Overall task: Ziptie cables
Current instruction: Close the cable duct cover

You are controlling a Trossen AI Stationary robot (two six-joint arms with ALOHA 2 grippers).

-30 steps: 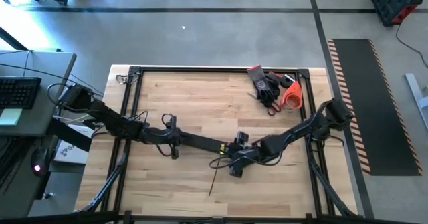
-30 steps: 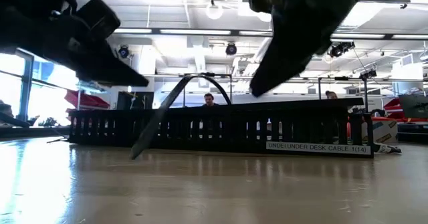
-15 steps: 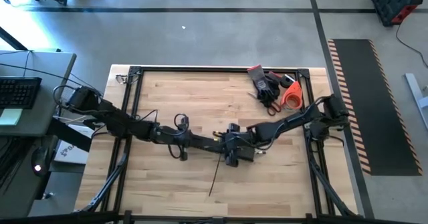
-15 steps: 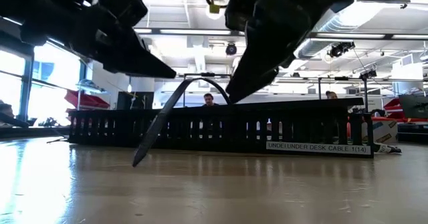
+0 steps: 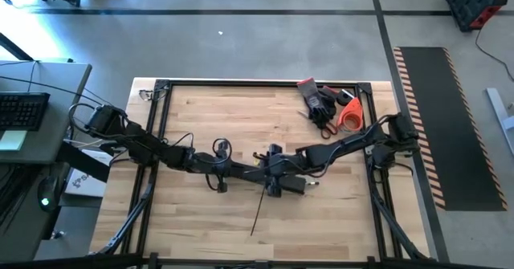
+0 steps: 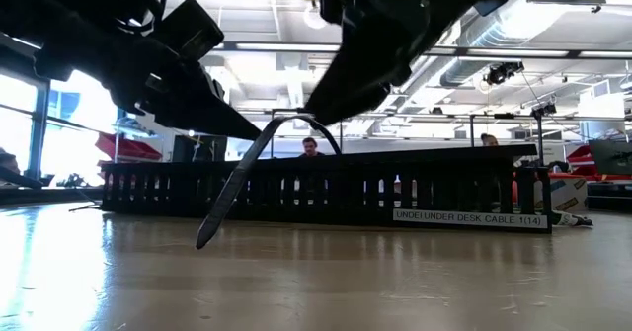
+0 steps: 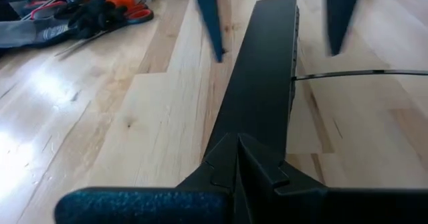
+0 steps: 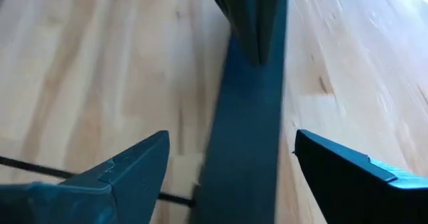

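Left claw shut above rail, mid-table. Right claw spread astride it. Cables: only one thin dark strand visible, toward front edge. Centre your right claw on rail; close gently.

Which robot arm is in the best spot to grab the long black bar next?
Right. The right gripper hangs open with a finger on each side of the black rail, so it likely only needs to close. The left gripper is already shut above that rail.
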